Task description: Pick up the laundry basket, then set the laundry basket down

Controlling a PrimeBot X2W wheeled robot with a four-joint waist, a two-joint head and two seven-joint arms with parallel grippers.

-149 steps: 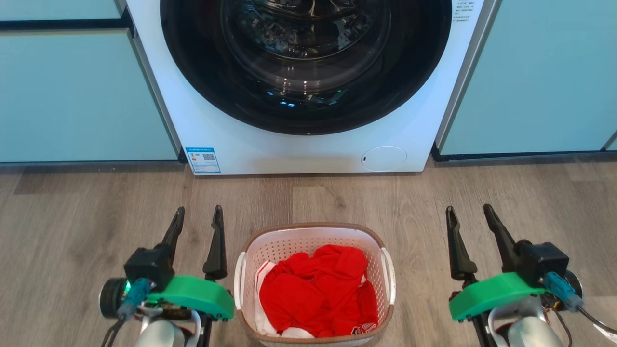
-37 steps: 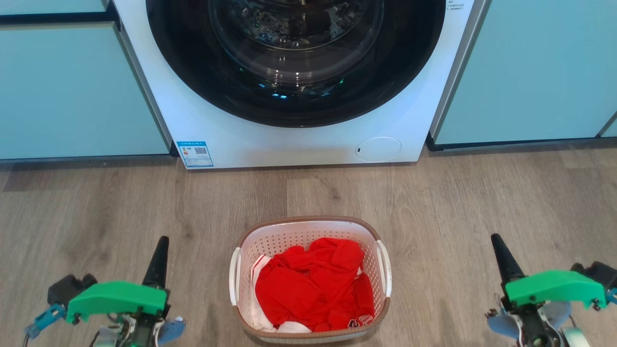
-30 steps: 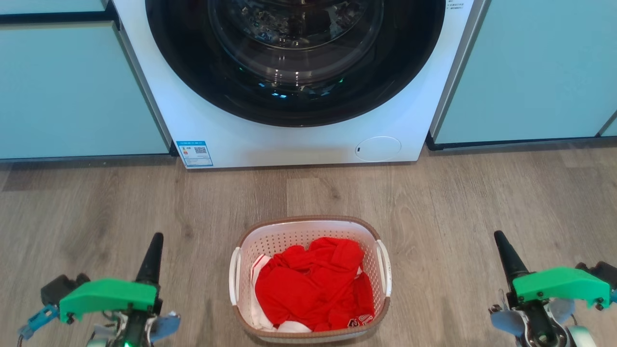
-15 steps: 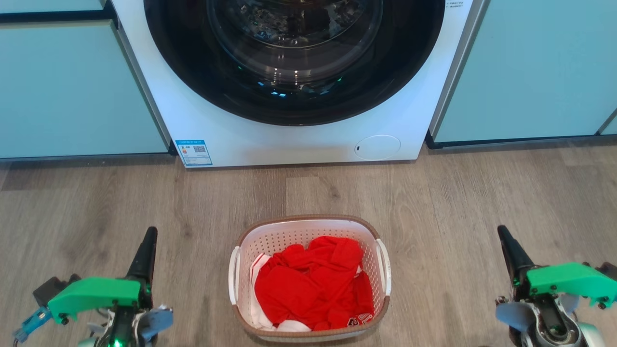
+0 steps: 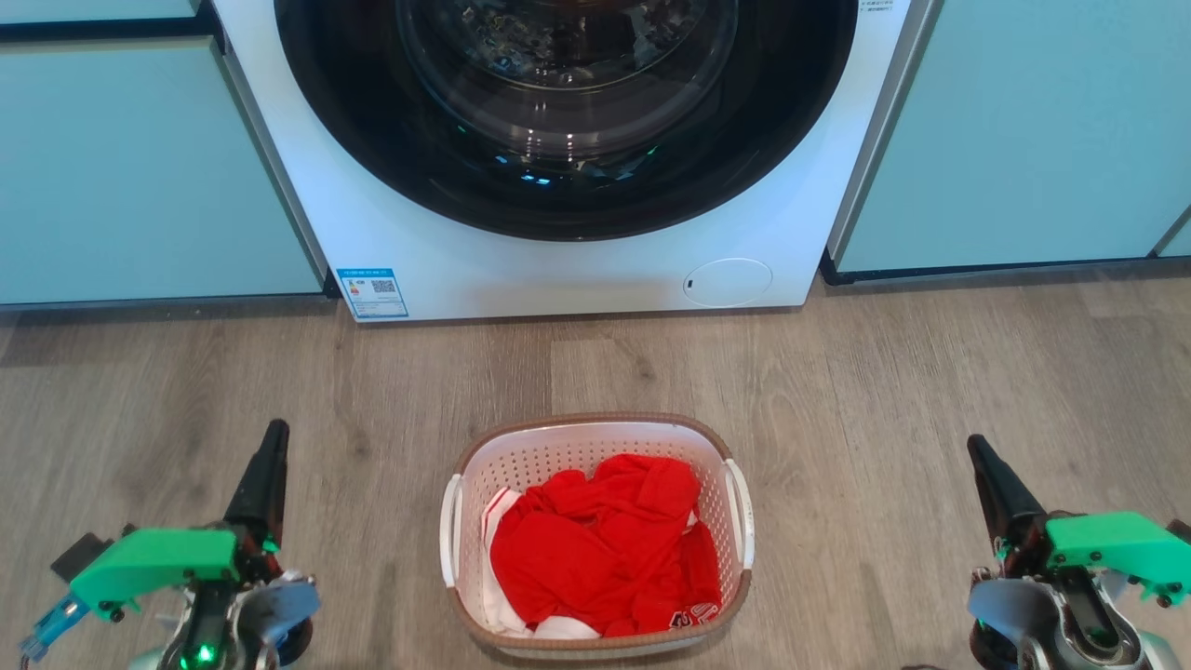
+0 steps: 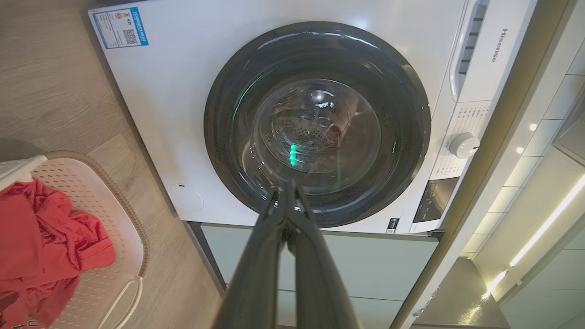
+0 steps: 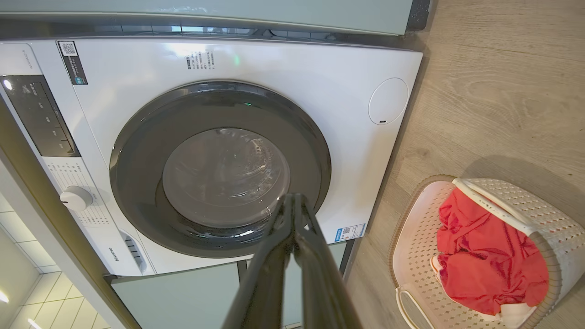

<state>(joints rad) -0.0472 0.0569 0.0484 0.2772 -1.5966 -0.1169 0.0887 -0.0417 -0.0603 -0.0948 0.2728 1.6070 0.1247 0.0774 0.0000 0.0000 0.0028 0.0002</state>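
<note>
The laundry basket, white and perforated with a brown rim, stands on the wooden floor in front of the washer, red clothes inside. It also shows at the left edge of the left wrist view, basket, and low right in the right wrist view, basket. My left gripper is shut, well to the left of the basket and empty; its tips meet in its own view, gripper. My right gripper is shut too, far to the basket's right, holding nothing, gripper.
A white front-loading washing machine with a dark round door stands just behind the basket, between pale green cabinet fronts. Bare wooden floor lies between each gripper and the basket.
Since five seconds ago both grippers have shut, rolled onto their sides and moved outward, away from the basket. Over the last second the left one crept forward. The basket stays put.
</note>
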